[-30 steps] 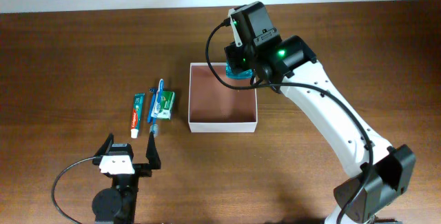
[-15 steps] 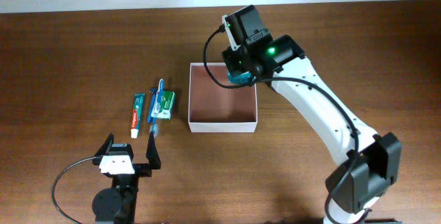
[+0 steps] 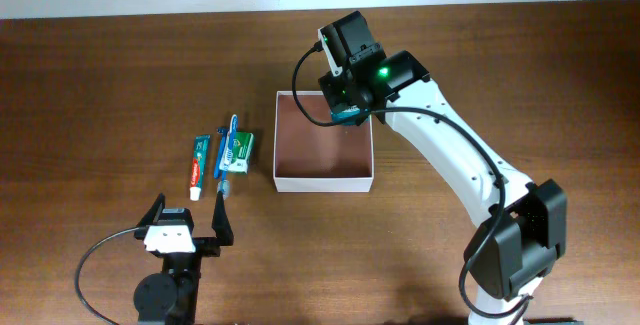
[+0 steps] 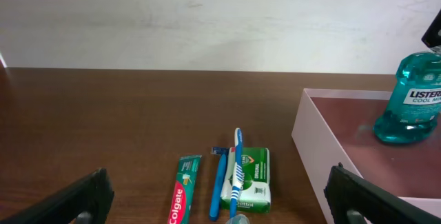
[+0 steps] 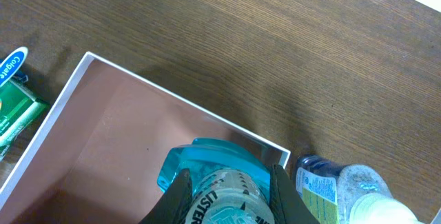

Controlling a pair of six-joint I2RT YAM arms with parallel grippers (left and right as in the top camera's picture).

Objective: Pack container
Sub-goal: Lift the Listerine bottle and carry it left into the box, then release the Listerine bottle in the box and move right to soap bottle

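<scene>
The container (image 3: 323,183), a square white box with a reddish-brown inside, sits mid-table; it also shows in the left wrist view (image 4: 310,134) and the right wrist view (image 5: 172,93). My right gripper (image 5: 227,189) is shut on the neck of a teal mouthwash bottle (image 5: 207,162). The bottle (image 4: 412,100) stands upright in the container's far right corner, and only a sliver of it (image 3: 346,115) shows under the right gripper (image 3: 350,105) from overhead. My left gripper (image 3: 188,220) stands open near the front edge, left of the container, with nothing between its fingers (image 4: 83,196).
A toothpaste tube (image 3: 200,165), a blue toothbrush (image 3: 228,150) and a small green-and-white carton (image 3: 238,153) lie left of the container. A clear bottle with a yellow-green label (image 5: 331,189) stands just outside the container's far right corner. A cable loops by the left arm's base.
The right wrist has moved down over the container's far right corner, still gripping the mouthwash bottle. The left arm has not moved.
</scene>
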